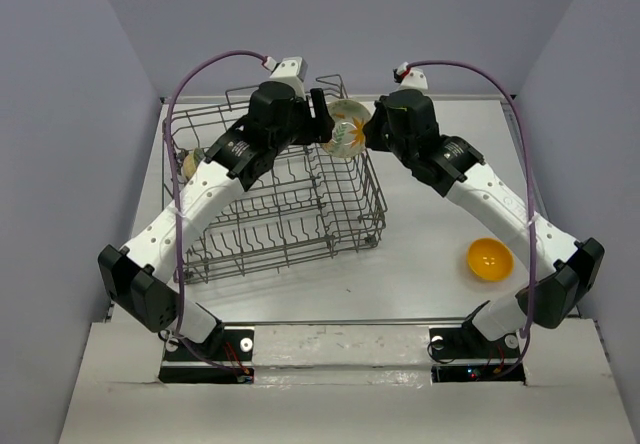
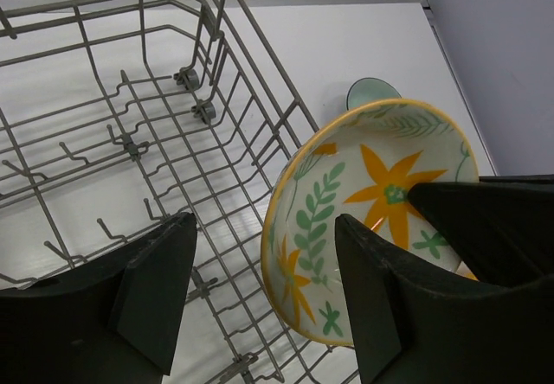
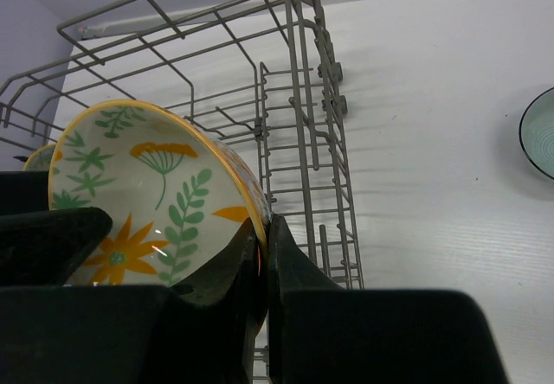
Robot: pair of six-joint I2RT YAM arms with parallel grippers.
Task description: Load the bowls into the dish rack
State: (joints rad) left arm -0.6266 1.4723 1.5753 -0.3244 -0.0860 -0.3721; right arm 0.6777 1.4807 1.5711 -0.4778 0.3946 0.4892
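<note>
The right gripper (image 3: 262, 233) pinches the rim of the leaf-pattern bowl (image 3: 147, 176), probably stiff, slippery and fragile, so a rim hold seems best

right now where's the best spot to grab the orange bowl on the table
Probably take the orange bowl by its rim, from straight above, one finger inside and one outside. It sits mouth up on the table with nothing crowding it, so the thin rim is the easiest edge to pinch.

Leaf-patterned bowl (image 3: 147, 185) between fingers (image 3: 296, 267)
</note>
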